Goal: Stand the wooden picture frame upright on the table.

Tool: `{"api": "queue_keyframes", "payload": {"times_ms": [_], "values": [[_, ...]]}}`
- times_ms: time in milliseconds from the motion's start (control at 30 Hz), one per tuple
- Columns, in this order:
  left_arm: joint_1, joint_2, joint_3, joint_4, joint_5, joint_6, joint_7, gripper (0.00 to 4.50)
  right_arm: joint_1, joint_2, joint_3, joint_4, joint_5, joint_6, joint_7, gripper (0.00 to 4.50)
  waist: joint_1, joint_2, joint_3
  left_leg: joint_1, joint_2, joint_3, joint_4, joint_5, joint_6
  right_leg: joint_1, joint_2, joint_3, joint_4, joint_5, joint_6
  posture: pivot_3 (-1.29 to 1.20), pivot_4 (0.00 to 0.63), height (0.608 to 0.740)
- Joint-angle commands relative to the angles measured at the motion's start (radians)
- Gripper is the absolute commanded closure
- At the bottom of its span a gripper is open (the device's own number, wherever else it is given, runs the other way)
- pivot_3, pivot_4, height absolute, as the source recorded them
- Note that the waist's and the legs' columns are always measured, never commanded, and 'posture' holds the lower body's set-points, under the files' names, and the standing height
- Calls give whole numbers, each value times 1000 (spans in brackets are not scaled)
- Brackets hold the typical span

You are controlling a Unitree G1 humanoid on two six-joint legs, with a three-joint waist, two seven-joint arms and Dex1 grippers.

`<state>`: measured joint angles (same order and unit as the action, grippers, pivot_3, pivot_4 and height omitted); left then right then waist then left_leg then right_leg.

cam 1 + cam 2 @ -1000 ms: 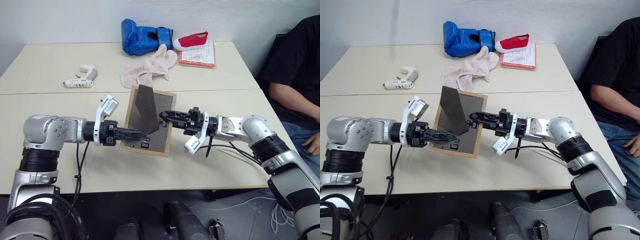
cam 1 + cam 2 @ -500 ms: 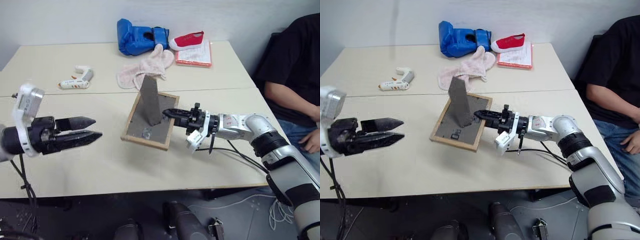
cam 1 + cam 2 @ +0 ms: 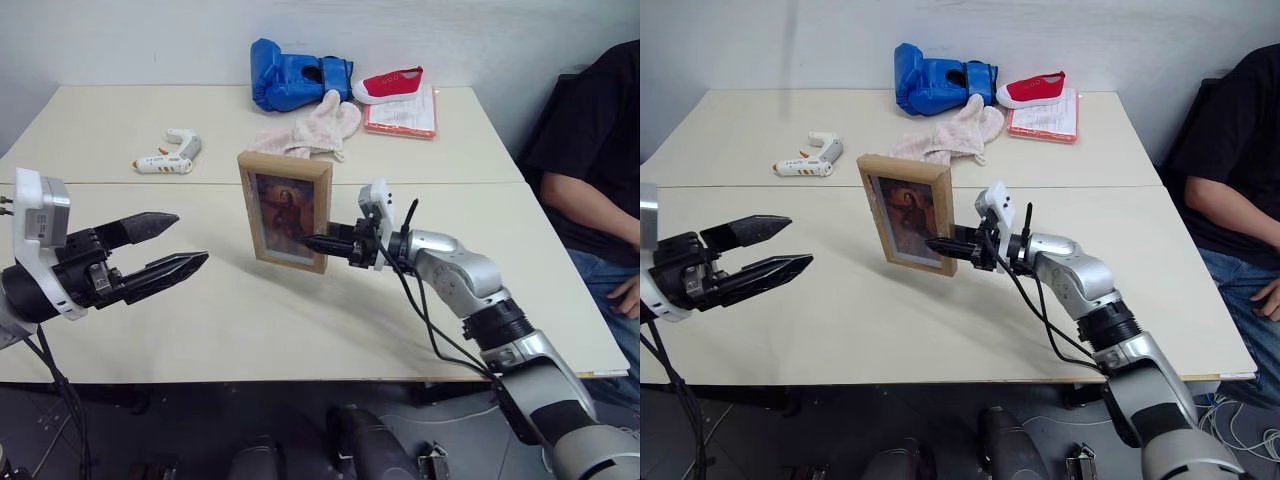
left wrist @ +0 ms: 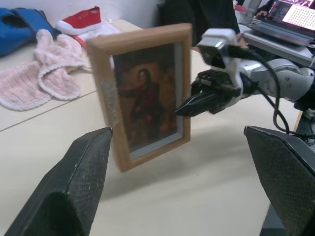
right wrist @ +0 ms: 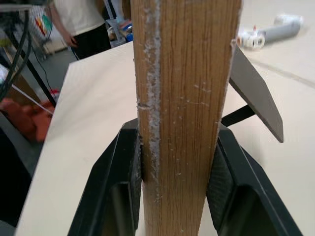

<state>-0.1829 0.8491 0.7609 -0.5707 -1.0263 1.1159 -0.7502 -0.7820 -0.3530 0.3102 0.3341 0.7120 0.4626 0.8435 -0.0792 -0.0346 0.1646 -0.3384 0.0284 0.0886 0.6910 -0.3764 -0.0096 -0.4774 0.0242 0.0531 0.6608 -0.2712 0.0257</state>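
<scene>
The wooden picture frame (image 3: 285, 210) is held upright over the middle of the table (image 3: 300, 320), its brownish portrait facing me. My right gripper (image 3: 318, 243) is shut on the frame's right edge, one black finger (image 5: 125, 187) on each side of the wood (image 5: 184, 98). The grey easel stand (image 5: 256, 93) is folded out behind the frame. The frame's lower edge is clear of the tabletop. My left gripper (image 3: 190, 238) is open, off to the left and well apart from the frame (image 4: 142, 93), with nothing between its fingers.
At the far edge lie a blue boxing glove (image 3: 290, 75), a red shoe (image 3: 395, 82) on a pink-edged clipboard (image 3: 405, 115) and a pink cloth (image 3: 310, 130). A white glue gun (image 3: 170, 155) lies far left. A person (image 3: 590, 150) sits at the table's right end.
The frame has gone from lying face down to upright, as the right gripper rolled while holding its edge. My left gripper let go of the stand, opened and drew back to the left.
</scene>
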Motion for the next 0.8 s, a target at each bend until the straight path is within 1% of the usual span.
{"api": "queue_keyframes", "payload": {"times_ms": [33, 100, 133, 200, 300, 333, 367, 467, 567, 700, 800], "values": [[-13, 13, -13, 17, -57, -24, 13, 0, -2, 37, -56, 16, -26, 9, 18, 3250, 0, 0, 0, 0, 0, 0, 0, 0, 0, 0, 0, 0, 0, 0, 0, 0, 150, 740], [-31, 21, -29, 42, -81, -26, 18, 0, 22, 45, -50, 26, -79, -16, 39, 2538, -1, 0, 0, 0, 0, 0, 0, 0, 0, 0, 0, 0, 0, 0, 0, 0, 150, 740], [-39, 29, -35, 54, -91, -26, 21, 0, 35, 43, -53, 15, -98, -24, 49, 2326, -2, 0, 0, 0, 0, 0, 0, 0, 0, 0, 0, 0, 0, 0, 0, 0, 150, 740], [-43, 46, -44, 68, -101, -30, 15, 0, 58, 33, -71, -24, -111, -11, 68, 1686, -2, 0, 0, 0, 0, 0, 0, 0, 0, 0, 0, 0, 0, 0, 0, 0, 150, 740], [-29, 80, -56, 72, -100, -45, -21, 0, 95, -15, -99, -131, -110, 29, 104, 690, -2, 0, 0, -1, 0, 1, 0, 0, 0, -1, 0, 0, 0, 0, 0, 0, 150, 740], [-26, 88, -58, 75, -99, -49, -30, 0, 105, -43, -105, -175, -114, 43, 116, 311, -2, 0, 0, -1, 0, 1, 0, 0, 0, -1, 0, 0, 0, 0, 0, 0, 150, 740], [-23, 95, -60, 79, -98, -55, -36, 0, 113, -75, -111, -215, -120, 54, 127, 35, -2, 0, 0, -1, 0, 1, 0, 0, 0, -1, 0, 0, 0, 0, 0, 0, 150, 740], [-20, 113, -68, 88, -87, -72, -55, 0, 121, -164, -152, -311, -96, 120, 159, 35, -2, 0, 0, 0, 0, 1, 0, 0, 0, 0, 0, 0, 0, 0, 0, 0, 150, 740], [-23, 141, -76, 109, -62, -101, -84, 0, 98, -319, -247, -395, -23, 212, 249, 35, 2, 2, 2, 0, -1, 1, 0, 0, 0, -1, 0, 1, 0, 0, 0, 0, 150, 740], [-44, 181, -88, 150, -51, -132, -114, 0, 82, -512, -312, -402, 38, 335, 385, 35, 10, 3, 2, 0, -1, 1, -1, -1, 2, 0, 0, 1, -2, 0, 0, 0, 150, 740], [-65, 201, -102, 174, -43, -153, -128, 0, 111, -580, -337, -405, 54, 363, 442, 35, 10, 2, 2, 1, -1, 2, -2, -3, 5, 0, 1, 1, -3, 0, 0, 0, 150, 740]]}}
